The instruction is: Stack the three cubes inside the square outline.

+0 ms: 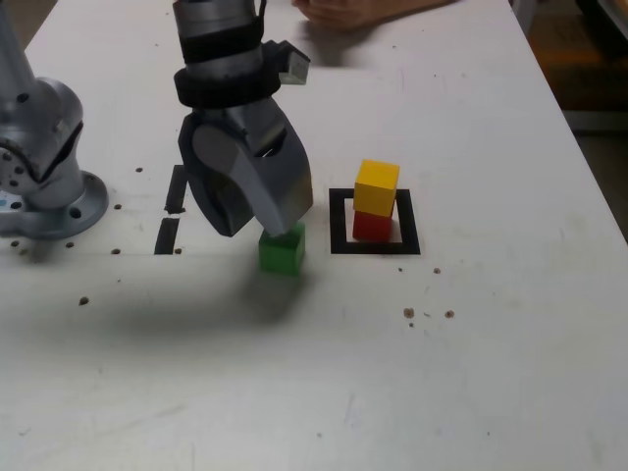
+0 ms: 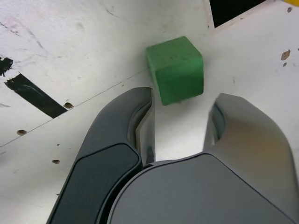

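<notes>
Your gripper hangs low over the green cube, fingers apart with a clear gap between them; the wrist view shows the cube just ahead of the tips, not clamped. The spread looks chosen to straddle the cube, which is narrower than the gap, so I read this as the approach to the last pick. The green cube rests on the tabletop outside the square outline, at about 9 o'clock from it in the exterior view and just beside its tape edge. Inside the outline the red cube sits on the white centre with the yellow cube stacked on it, slightly skewed; two of three appear done, the green one left to go on top. Two short black strips lie at 9 o'clock of the gripper, apart from the outline. Hard to make out: in the exterior view the gripper body covers the cube's upper rear, so whether a fingertip touches it cannot be told there. The wrist view cuts off the outline to a dark corner and shows only a sliver of the yellow stacked cube. A person's hand is cropped at 12 o'clock.
</notes>
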